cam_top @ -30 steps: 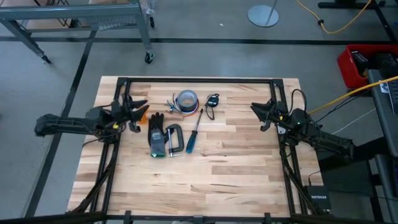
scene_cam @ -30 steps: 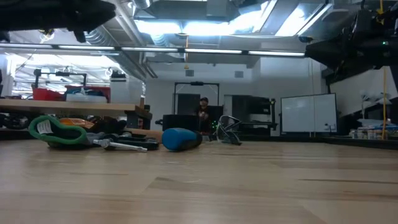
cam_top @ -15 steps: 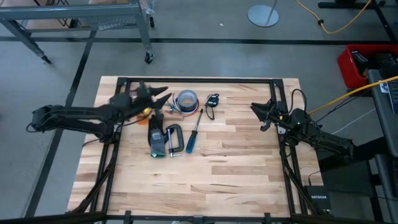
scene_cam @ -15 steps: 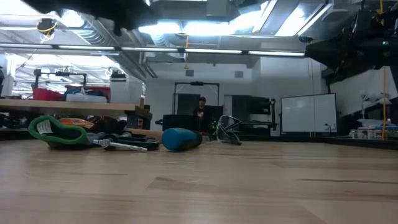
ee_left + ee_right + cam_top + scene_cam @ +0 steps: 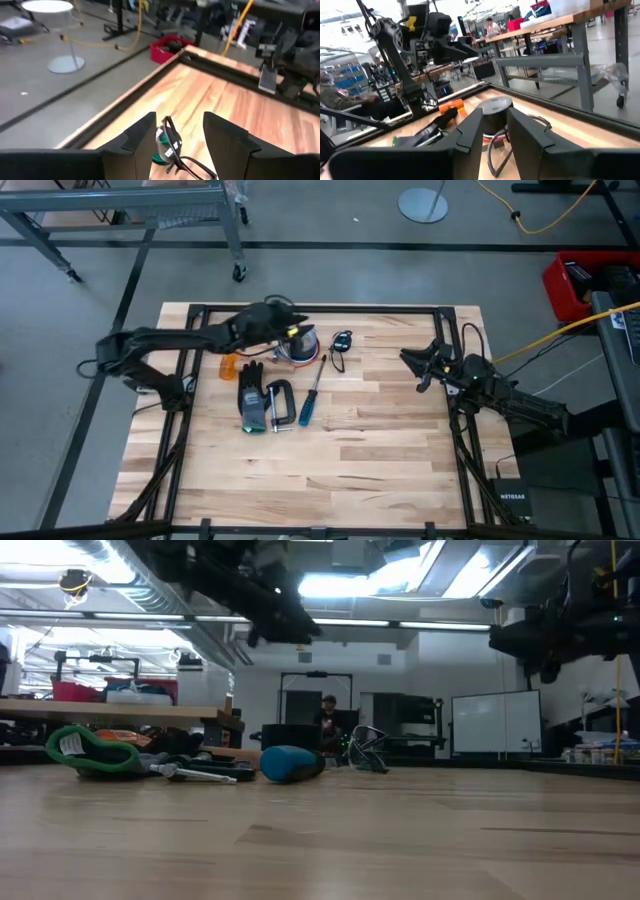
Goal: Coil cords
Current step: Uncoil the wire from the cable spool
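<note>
Cords (image 5: 341, 342) lie tangled near the far edge of the table (image 5: 380, 470), just beside the tape roll (image 5: 300, 340); from above, red, white and blue strands show around the roll. Nothing looks coiled yet, so the task seems to be at its start.

Largest in the scene after the table are the two dark arms. The left arm stretches across the far side, and its left gripper (image 5: 287, 320) hangs over the tape roll, close to the cords. Its wrist view shows the jaws standing apart and empty, with a rounded grey and teal device and its thin black strap seen between them, which suggests it is lining up for a first pick.

At the table's right side the right gripper (image 5: 422, 366) waits, well apart from the cords and pointed toward them. Its jaws show a narrow gap and hold nothing, probably ready to help once a cord is lifted.

Smaller things lie in a row nearer the middle: a black glove (image 5: 251, 395), a clamp (image 5: 277, 402) and a blue-handled screwdriver (image 5: 312, 393), all untouched and apparently not part of the job.
</note>
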Controlling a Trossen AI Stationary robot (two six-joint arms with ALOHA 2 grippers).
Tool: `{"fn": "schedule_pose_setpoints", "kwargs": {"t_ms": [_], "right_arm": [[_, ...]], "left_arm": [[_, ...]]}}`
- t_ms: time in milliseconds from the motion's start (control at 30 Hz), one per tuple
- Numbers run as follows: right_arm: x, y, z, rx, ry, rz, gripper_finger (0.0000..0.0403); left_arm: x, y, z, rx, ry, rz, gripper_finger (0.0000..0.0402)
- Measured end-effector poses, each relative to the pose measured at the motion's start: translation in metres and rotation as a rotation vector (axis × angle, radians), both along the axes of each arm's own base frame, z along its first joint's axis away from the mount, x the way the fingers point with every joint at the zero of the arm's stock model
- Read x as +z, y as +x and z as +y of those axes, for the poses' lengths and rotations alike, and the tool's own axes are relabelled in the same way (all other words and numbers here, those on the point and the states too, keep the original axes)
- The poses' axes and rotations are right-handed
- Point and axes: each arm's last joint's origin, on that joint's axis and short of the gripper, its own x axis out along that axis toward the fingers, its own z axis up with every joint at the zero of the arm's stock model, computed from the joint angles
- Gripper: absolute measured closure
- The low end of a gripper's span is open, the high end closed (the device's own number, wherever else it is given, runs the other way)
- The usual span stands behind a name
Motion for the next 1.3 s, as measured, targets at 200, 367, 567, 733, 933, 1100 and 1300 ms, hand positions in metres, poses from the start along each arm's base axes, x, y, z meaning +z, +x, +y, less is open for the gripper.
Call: {"fn": "schedule_pose_setpoints", "kwargs": {"t_ms": [200, 367, 567, 733, 933, 1100, 1300], "right_arm": [[-0.002, 0.000, 0.000, -0.001, 0.009, 0.021, 0.0308], [-0.002, 0.000, 0.000, -0.002, 0.010, 0.024, 0.0308], [-0.003, 0.000, 0.000, -0.002, 0.011, 0.025, 0.0308], [-0.003, 0.000, 0.000, -0.003, 0.012, 0.029, 0.0308], [-0.003, 0.000, 0.000, -0.003, 0.012, 0.029, 0.0308], [-0.003, 0.000, 0.000, -0.002, 0.012, 0.031, 0.0308], [-0.003, 0.000, 0.000, -0.001, 0.013, 0.031, 0.0308]], "left_arm": [[-0.020, 0.033, 0.016, -0.030, -0.053, 0.071, 0.0245], [-0.035, 0.052, 0.024, -0.030, -0.095, 0.167, 0.0245], [-0.049, 0.069, 0.028, -0.037, -0.115, 0.215, 0.0245], [-0.057, 0.077, 0.027, -0.046, -0.122, 0.232, 0.0245], [-0.071, 0.086, 0.026, -0.054, -0.136, 0.259, 0.0245], [-0.084, 0.089, 0.026, -0.048, -0.149, 0.287, 0.0245], [-0.095, 0.092, 0.028, -0.038, -0.160, 0.301, 0.0245]]}}
